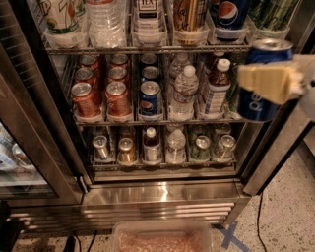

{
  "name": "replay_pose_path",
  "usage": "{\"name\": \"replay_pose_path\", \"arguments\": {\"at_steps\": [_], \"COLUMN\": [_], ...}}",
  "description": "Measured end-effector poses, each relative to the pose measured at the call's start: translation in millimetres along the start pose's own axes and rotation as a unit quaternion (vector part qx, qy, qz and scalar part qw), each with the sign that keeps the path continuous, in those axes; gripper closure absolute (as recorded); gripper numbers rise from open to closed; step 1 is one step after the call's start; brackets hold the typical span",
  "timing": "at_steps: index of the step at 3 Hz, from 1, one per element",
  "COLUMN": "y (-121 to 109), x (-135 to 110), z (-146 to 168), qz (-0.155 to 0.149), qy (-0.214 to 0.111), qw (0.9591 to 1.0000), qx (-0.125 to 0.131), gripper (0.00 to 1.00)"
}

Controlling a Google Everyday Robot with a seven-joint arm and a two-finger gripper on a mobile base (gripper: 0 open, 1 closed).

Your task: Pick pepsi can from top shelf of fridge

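My gripper (266, 81) is at the right of the camera view, in front of the fridge's (162, 193) right door frame. It is shut on the pepsi can (257, 107), a tall dark-blue can with white lettering and a silver rim. One cream finger crosses the can's front. The can is upright, held in the air outside the racks, just below the level of the top shelf (147, 49). The top shelf holds clear trays of tall cans and bottles, among them another blue pepsi can (229, 14).
The middle rack holds short red cans (84, 98), short blue cans (150, 98) and bottles (184, 93). The lowest rack holds small cans and bottles. The shut glass door (29, 128) stands at the left. A clear tub (162, 238) and blue tape cross (230, 236) lie on the floor.
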State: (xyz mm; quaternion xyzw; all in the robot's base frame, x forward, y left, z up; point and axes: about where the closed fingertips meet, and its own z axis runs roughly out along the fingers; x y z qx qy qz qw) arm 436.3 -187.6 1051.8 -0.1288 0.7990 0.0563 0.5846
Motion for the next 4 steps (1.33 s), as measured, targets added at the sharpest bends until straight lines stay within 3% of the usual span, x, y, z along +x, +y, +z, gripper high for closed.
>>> {"name": "replay_pose_path", "arguments": {"at_steps": [1, 2, 3, 4], "y": [70.8, 125.3, 137.0, 140.1], "x": [36.6, 61.7, 56.8, 52.4], "z": [-20.2, -43.4, -47.8, -49.8], "qz": [-0.033, -0.02, 0.002, -0.002], "qy": [0.034, 0.037, 0.027, 0.023], "qw": [0.9947, 0.9865, 0.9851, 0.9849], "qx": [-0.092, -0.158, -0.17, -0.171], "gripper": [1.0, 1.0, 1.0, 1.0]}}
